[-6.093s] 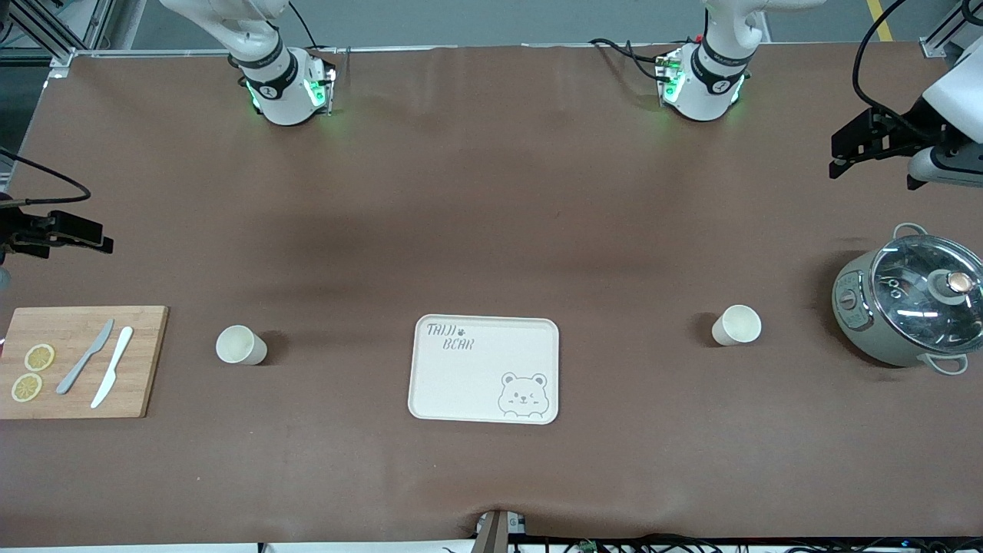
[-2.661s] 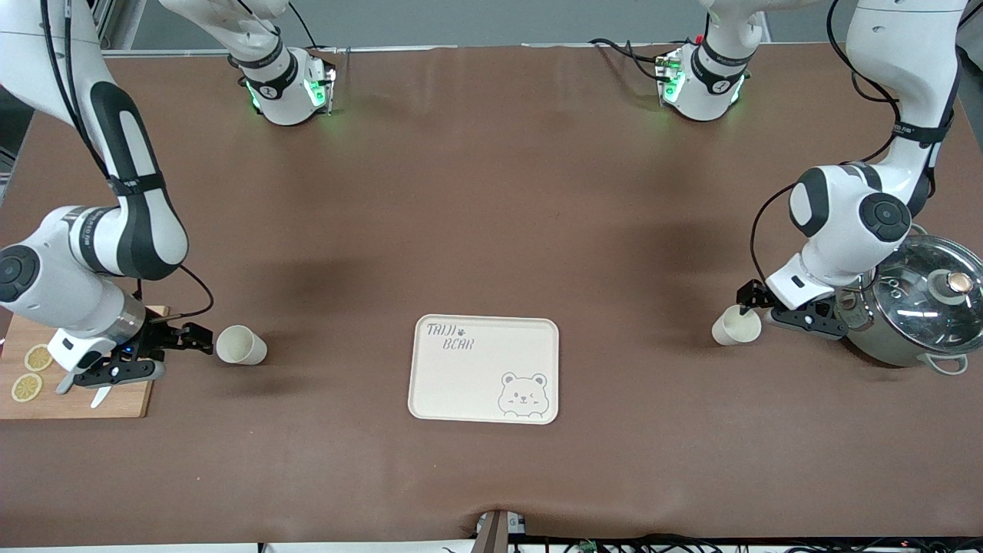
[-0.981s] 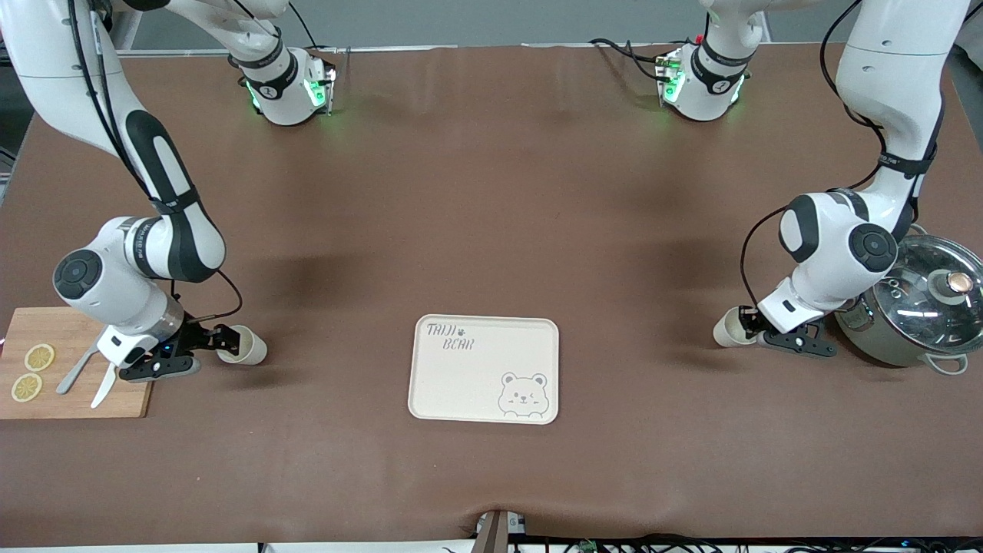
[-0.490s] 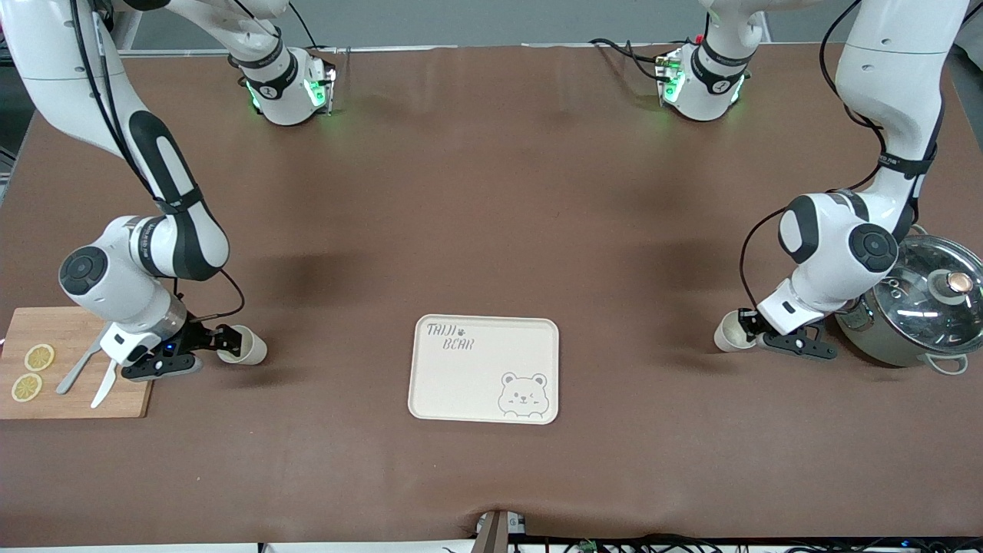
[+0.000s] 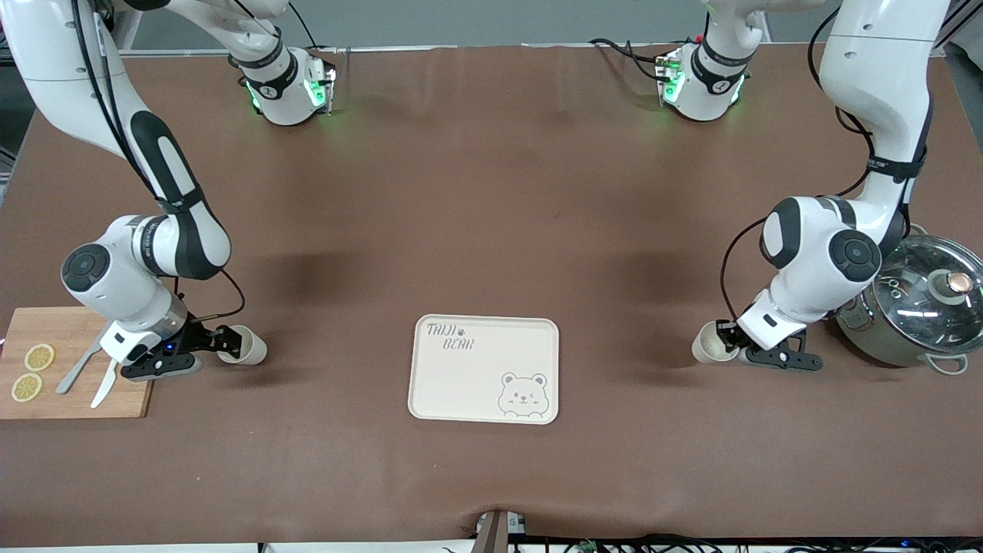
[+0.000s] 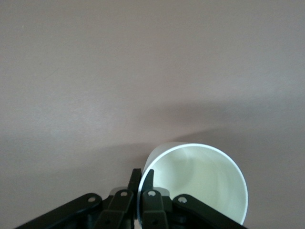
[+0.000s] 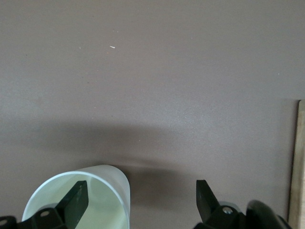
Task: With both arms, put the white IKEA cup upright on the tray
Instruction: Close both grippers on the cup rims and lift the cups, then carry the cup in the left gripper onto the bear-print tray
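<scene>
The cream tray (image 5: 430,384) with the bear drawing lies at the table's middle, with nothing on it. One white cup (image 5: 705,346) is on its side between the tray and the pot. My left gripper (image 5: 728,339) is shut on its rim, one finger inside and one outside, as the left wrist view shows of the gripper (image 6: 141,177) and the cup (image 6: 200,181). A second white cup (image 5: 247,347) lies on its side beside the cutting board. My right gripper (image 5: 223,342) is open at its mouth. In the right wrist view the gripper (image 7: 140,195) has one finger inside the cup (image 7: 102,188).
A wooden cutting board (image 5: 77,399) with two lemon slices and two knives lies at the right arm's end; its edge shows in the right wrist view (image 7: 299,162). A pot with a glass lid (image 5: 914,303) stands at the left arm's end, close to the left arm.
My left gripper has shut on the cup's rim and carried it a short way toward the tray. My right gripper reached the other cup's mouth and has stayed there.
</scene>
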Controlling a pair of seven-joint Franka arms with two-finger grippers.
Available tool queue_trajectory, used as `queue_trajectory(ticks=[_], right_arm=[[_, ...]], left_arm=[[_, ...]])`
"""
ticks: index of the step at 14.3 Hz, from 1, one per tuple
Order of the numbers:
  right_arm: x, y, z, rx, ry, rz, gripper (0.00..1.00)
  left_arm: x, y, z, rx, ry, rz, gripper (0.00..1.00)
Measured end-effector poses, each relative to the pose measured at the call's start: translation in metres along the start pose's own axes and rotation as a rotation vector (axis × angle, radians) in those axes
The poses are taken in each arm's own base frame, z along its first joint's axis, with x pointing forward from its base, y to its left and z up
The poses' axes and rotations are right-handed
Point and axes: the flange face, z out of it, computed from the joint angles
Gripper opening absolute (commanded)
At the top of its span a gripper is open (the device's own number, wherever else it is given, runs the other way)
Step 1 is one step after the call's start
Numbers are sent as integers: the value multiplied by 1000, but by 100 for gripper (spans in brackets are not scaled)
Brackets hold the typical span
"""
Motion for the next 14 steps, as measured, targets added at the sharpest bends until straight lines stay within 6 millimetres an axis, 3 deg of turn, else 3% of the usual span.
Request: queue_trajectory(ticks=[6,9,10,14], right_arm=[[-1,-2,2,0,2,-2,100],[-2,-3,2,2,1,-4,78],[-2,-4,3,3,-1,-5,75],[-3,-19,6,18,-8,-24,47]], left_arm=[[30,62,-45,-15,-46,-86,0],[43,98,-71,-24,-34,-125,0],[45,109,-77,-27,-30,-134,0],[45,156,-81,-37,-26,-164,0]])
